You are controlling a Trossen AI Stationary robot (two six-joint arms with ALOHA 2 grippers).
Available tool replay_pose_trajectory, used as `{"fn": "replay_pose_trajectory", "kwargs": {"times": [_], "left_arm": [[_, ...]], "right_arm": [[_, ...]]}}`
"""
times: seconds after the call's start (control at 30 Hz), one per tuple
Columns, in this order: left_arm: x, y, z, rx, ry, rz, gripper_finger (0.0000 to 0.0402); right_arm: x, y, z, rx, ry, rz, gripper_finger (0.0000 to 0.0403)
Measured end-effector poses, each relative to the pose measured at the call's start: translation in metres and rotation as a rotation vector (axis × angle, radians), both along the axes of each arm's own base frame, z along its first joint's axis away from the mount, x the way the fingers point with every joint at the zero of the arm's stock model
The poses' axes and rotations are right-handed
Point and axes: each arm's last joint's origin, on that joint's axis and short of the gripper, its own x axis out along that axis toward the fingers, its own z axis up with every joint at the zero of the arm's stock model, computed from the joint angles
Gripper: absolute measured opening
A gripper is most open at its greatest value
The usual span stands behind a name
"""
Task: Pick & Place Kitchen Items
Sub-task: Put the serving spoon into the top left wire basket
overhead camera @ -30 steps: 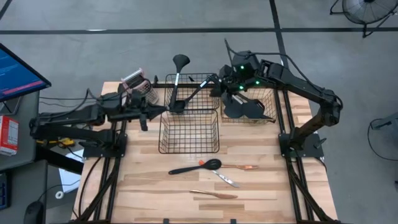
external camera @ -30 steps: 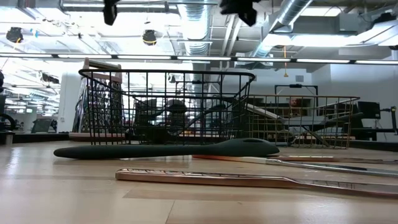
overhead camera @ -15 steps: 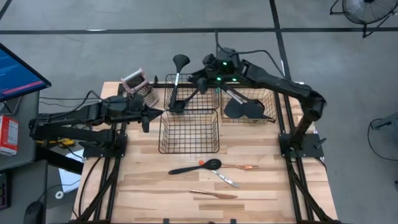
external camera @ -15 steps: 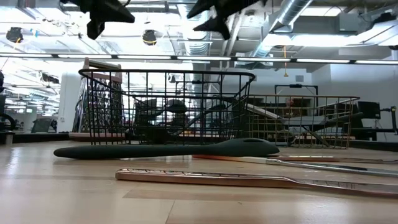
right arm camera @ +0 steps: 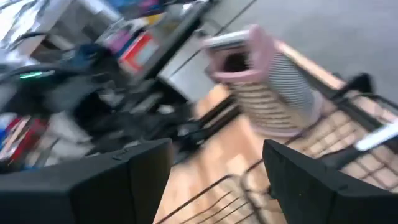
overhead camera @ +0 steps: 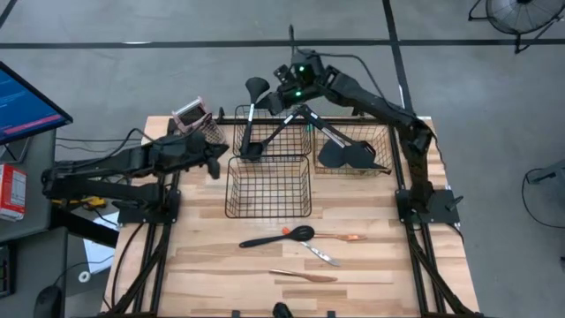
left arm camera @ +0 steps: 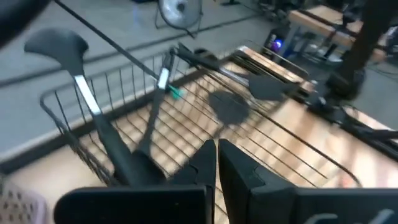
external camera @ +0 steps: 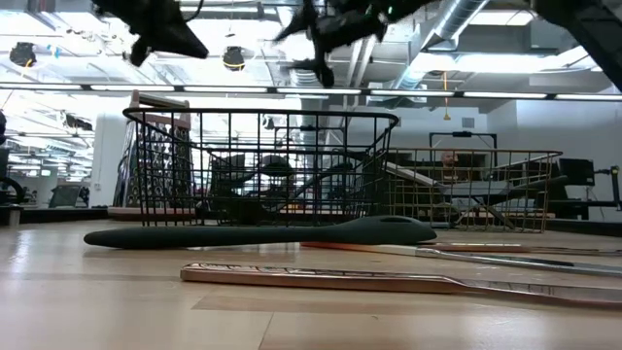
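Copper-handled pieces are nearest on the desk [overhead camera: 212, 283]: one copper utensil [overhead camera: 303, 276] by the front edge, then a black spoon [overhead camera: 276, 237], a thin metal piece [overhead camera: 320, 255] and an orange-handled piece [overhead camera: 340, 236] in a loose cluster, all well apart from the claws. Behind them sits an empty black wire basket [overhead camera: 268, 186]. Farther back, a second basket [overhead camera: 270, 131] already holds ladles, and a third basket [overhead camera: 355, 146] to the right holds flat turners.

Left claw [overhead camera: 217, 160] hangs pressed together with nothing in it, just left of the baskets. Right claw [overhead camera: 281, 95] is up over the ladle basket, fingers spread and empty.

My guess: next the left claw should open and reach for the ladles, so come down square across one handle and keep clear of the basket rims.
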Motion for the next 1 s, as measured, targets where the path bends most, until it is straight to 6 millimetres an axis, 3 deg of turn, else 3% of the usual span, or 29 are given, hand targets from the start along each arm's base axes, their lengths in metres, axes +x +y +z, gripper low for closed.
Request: {"fn": "replay_pose_trajectory", "kwargs": {"times": [0.2,0.3,0.47,0.63,0.77,1.0], "left_arm": [[0.041,0.018,-0.006,0.093,-0.007,-0.033,0.0016],[0.058,0.029,-0.016,0.077,0.051,-0.070,0.0045],[0.081,0.047,-0.024,0.050,0.123,-0.104,0.0115],[0.100,0.060,-0.012,0.140,0.182,-0.118,0.0182],[0.113,0.081,-0.004,0.151,0.222,-0.016,0.0203],[0.125,0.121,-0.037,0.069,0.409,0.092,0.0193]], "right_arm": [[-0.040,0.033,0.060,-0.114,-0.007,0.083,0.0249],[-0.068,0.054,0.089,-0.187,-0.019,0.068,0.0249],[-0.110,0.084,0.121,-0.287,0.002,-0.010,0.0249],[-0.145,0.107,0.142,-0.337,-0.006,-0.077,0.0249],[-0.160,0.119,0.151,-0.361,-0.018,-0.104,0.0249],[-0.168,0.132,0.154,-0.368,-0.006,-0.095,0.0249]]}}
